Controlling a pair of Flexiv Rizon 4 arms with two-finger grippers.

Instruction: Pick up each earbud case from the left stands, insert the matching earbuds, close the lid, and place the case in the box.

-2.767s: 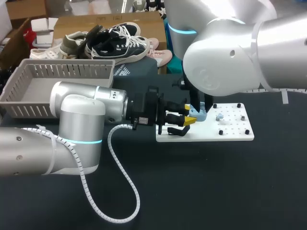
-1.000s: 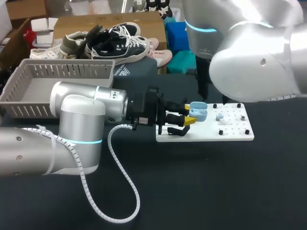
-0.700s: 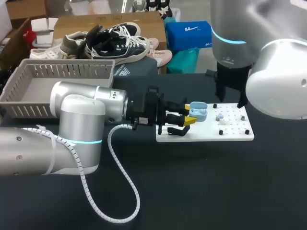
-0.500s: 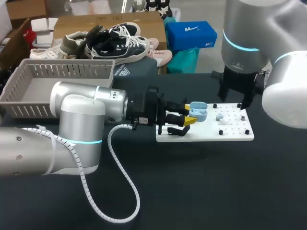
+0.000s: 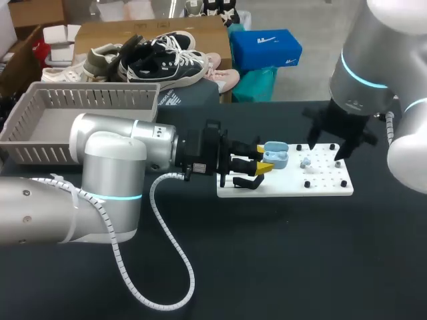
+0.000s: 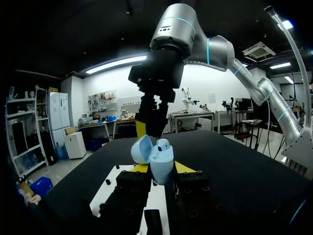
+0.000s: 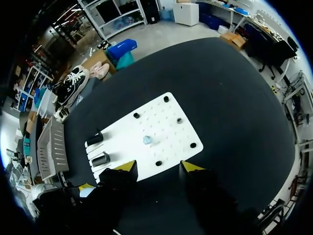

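Your right tool (image 7: 156, 166), open and empty, is now off the case (image 5: 275, 155), out at 3 o'clock above the loose earbud (image 7: 147, 140) and ready to pick, while your left tool (image 6: 161, 169) grips the open case.

A broad table with a matte black top (image 5: 280, 260) takes up most of what there is to see. To the right of the middle in the head view, a flat white rectangular board (image 5: 325, 175) lies straight on the dark surface, its long side running along the table's near edge. Seen from above in the right wrist view, the black top shows all round the board. The board's right half is pierced with a regular grid of small holes. Four short black round pegs (image 5: 307, 185) stand upright in that half, well apart, marking the corners of a rough rectangle.
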